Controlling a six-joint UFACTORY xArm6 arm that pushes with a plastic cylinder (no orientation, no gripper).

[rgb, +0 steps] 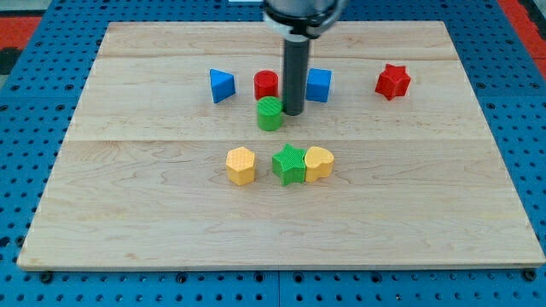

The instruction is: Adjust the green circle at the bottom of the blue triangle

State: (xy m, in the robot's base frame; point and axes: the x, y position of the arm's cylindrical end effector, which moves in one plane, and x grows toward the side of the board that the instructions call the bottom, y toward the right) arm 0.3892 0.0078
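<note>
The green circle [270, 112] sits near the board's middle, just below the red circle [266, 84]. The blue triangle [221, 85] lies up and to the left of the green circle, apart from it. My tip [293, 112] rests on the board right beside the green circle's right side, touching or nearly touching it. The dark rod rises from there between the red circle and the blue cube [318, 84].
A red star [392, 81] lies at the upper right. Below the green circle are a yellow hexagon [241, 165], a green star [289, 164] and a yellow heart [319, 162] in a row. The wooden board [128, 222] lies on a blue pegboard.
</note>
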